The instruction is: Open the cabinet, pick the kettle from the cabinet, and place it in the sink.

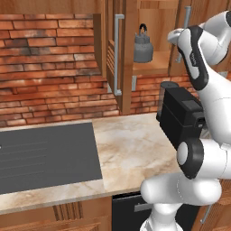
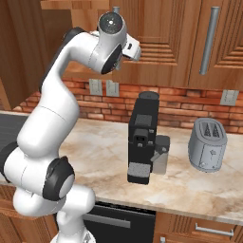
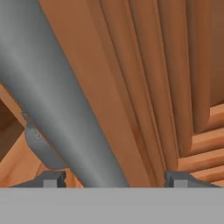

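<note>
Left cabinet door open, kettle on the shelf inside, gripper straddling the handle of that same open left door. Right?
Not quite. The gripper straddles the bar handle of the other door, the right one, which is not swung open like the left; the hand view shows the bar between the fingertips and the left base view shows the hand at that handle. The rest holds: the left cabinet door is open and the kettle sits on the shelf.

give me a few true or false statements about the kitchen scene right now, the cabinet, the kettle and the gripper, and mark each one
1. The kettle sits on a shelf inside the cabinet. True.
2. Both cabinet doors are shut. False: the left door is swung open.
3. The gripper has its fingertips on either side of a grey bar handle. True.
4. The kettle is held in the gripper. False: it stands untouched on the shelf.
5. A toaster stands right of the coffee machine. True.
</note>
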You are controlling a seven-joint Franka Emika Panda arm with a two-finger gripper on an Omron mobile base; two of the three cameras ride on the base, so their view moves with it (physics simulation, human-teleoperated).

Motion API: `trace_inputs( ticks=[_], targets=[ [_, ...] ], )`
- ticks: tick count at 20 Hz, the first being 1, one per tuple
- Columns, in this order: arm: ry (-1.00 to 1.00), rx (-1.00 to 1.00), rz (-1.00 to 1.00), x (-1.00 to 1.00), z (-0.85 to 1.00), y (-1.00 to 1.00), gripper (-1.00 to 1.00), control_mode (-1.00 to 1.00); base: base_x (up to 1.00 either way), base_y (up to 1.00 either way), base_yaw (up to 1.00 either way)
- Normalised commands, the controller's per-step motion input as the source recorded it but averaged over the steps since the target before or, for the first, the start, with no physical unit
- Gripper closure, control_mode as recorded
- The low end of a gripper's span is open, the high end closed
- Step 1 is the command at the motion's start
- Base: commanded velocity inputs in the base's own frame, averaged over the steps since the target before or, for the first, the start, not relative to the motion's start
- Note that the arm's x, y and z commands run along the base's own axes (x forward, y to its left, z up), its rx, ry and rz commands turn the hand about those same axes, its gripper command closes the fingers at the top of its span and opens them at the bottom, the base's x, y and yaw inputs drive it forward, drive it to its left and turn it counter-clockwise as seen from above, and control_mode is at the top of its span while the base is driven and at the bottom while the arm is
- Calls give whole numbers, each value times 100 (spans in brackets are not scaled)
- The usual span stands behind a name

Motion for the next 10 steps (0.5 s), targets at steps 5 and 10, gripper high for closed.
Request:
trace_inputs(
  ticks=[5,10],
  targets=[
    [-2,0,0,23,-14,6,100,-100,0,0,0],
    [-1,0,0,13,-17,4,100,-100,0,0,0]
  ],
)
